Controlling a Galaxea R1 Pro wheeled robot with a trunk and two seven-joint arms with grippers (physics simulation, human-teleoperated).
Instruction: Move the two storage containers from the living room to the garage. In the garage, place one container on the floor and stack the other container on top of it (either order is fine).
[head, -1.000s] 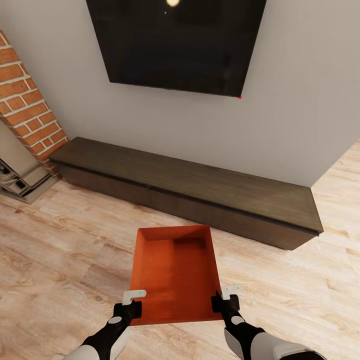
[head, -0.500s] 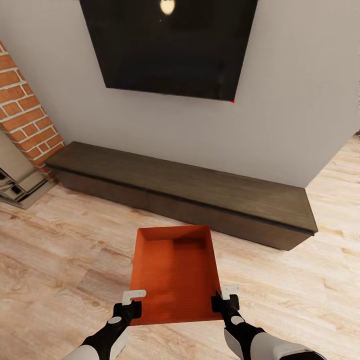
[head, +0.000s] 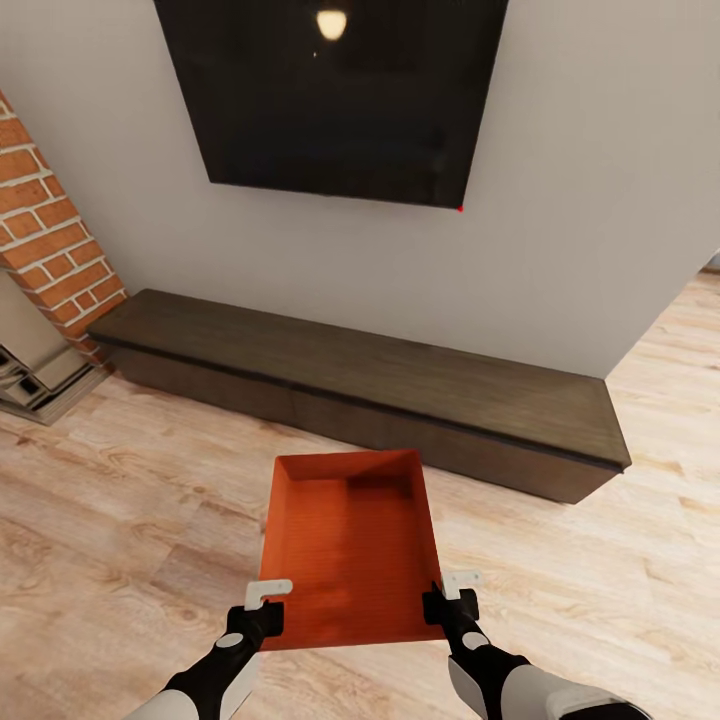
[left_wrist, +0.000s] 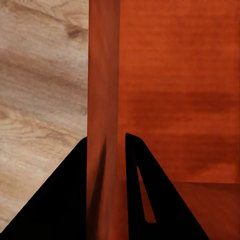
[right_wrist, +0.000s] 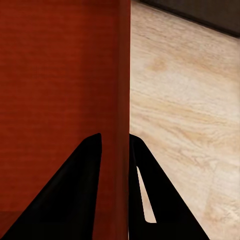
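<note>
Orange-red rectangular open-topped storage container (head: 350, 548) carried above the light wood plank floor (head: 120, 500), in the living room. Left gripper (head: 262, 606) clamped over the near end of one long wall, right gripper (head: 452, 596) likewise on the opposite wall. Risk, by judgement: tilting or slipping from such thin-edge pinches during turns. Dark low wooden cabinet (head: 380, 385) and black wall-mounted television (head: 330, 100) close ahead; open planks at both sides.
</note>
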